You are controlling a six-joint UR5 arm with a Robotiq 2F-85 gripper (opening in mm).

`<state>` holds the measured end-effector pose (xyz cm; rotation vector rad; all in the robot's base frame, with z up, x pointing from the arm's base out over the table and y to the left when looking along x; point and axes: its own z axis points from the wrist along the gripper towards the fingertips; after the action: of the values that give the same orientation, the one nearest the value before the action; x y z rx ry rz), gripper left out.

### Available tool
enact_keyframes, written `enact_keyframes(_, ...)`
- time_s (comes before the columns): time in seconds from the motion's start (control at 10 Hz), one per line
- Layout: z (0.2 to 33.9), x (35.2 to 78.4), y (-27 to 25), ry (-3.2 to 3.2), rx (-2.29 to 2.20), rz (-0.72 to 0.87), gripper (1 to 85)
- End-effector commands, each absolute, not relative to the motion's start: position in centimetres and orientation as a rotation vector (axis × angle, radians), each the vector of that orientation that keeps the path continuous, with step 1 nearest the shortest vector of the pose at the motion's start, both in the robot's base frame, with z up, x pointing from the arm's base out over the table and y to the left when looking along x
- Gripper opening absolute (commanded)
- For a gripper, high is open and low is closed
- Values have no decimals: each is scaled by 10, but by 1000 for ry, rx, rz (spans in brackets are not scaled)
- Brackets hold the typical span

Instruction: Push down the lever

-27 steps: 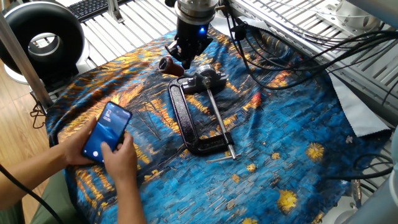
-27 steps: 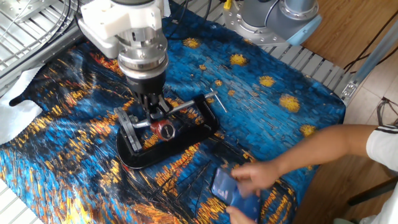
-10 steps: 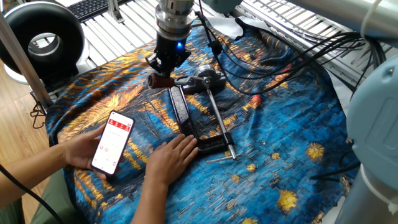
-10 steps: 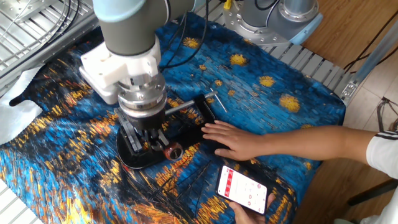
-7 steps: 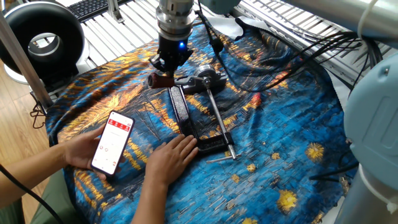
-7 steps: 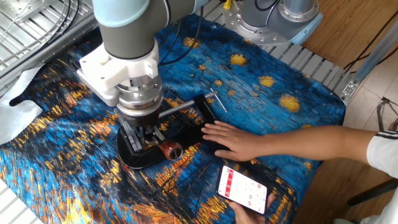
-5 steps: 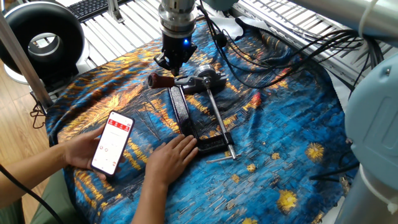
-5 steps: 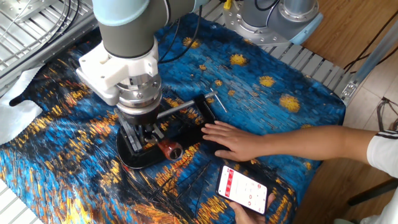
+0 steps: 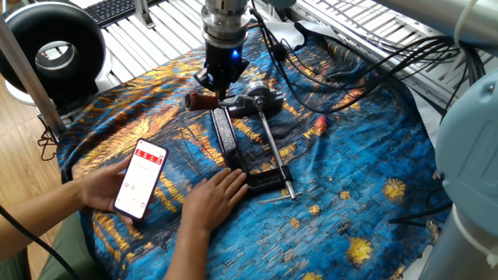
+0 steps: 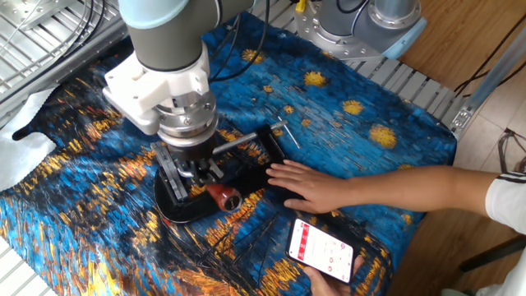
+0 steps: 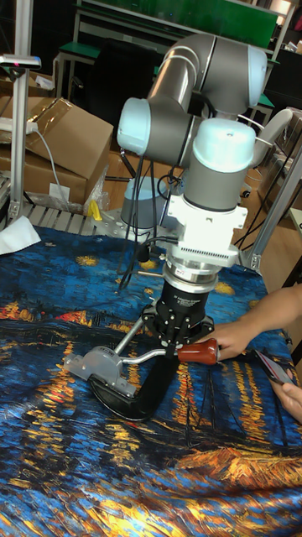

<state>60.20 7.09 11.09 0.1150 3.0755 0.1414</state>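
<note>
Blue and orange painted cloth (image 9: 366,155) covers most of the table. Nearest in the one fixed view, a person's hand (image 9: 212,196) rests flat on the near end of the black clamp (image 9: 233,152), while the other hand holds a phone (image 9: 140,177) with a lit red and white screen. Past the hand, the long silver rod (image 9: 272,148) runs beside the clamp's flat bar up to the silvery head (image 9: 261,99). From that head the lever (image 11: 172,353) lies low and nearly level, its reddish-brown knob (image 10: 222,197) close above the cloth (the tall fixed view shows this best). The gripper (image 11: 174,342) hangs just over the lever's metal arm, beside the knob; its fingers are pressed together. Farther back stand cardboard boxes (image 11: 59,143).
</note>
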Motion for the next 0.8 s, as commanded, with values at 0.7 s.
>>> enact_keyframes(0.7,86,616,87,3030,170,226,10)
